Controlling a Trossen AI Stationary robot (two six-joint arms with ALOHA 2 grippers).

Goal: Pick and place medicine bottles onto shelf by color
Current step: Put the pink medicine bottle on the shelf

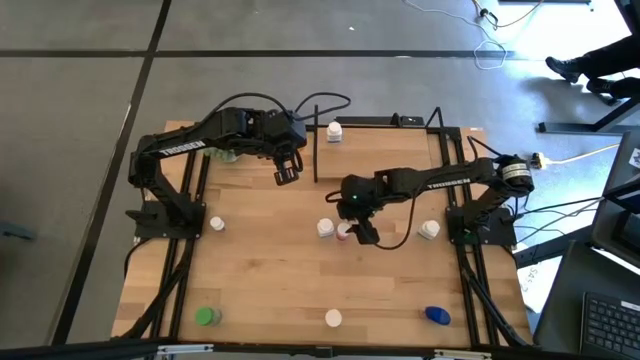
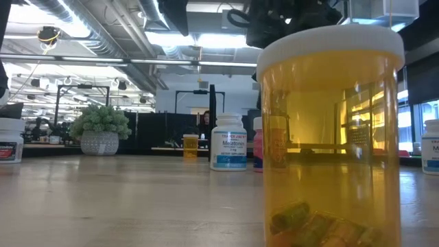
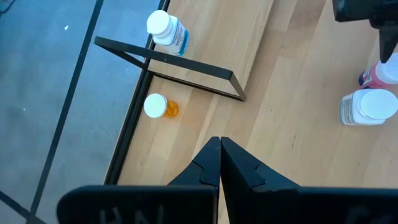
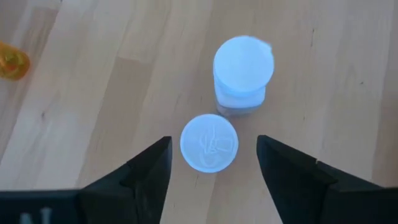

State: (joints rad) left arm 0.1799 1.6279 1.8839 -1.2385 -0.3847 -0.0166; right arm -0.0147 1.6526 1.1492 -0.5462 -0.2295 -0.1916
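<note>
The right gripper [image 4: 211, 163], jaws apart, hangs directly over the pink bottle [image 1: 343, 232] mid-table, whose white cap sits between the fingers. The bottle stands upright, long axis vertical, close beside a white bottle [image 1: 325, 228]. The left gripper [image 3: 220, 163], fingers together, waits near the shelf [image 1: 385, 150].
</note>
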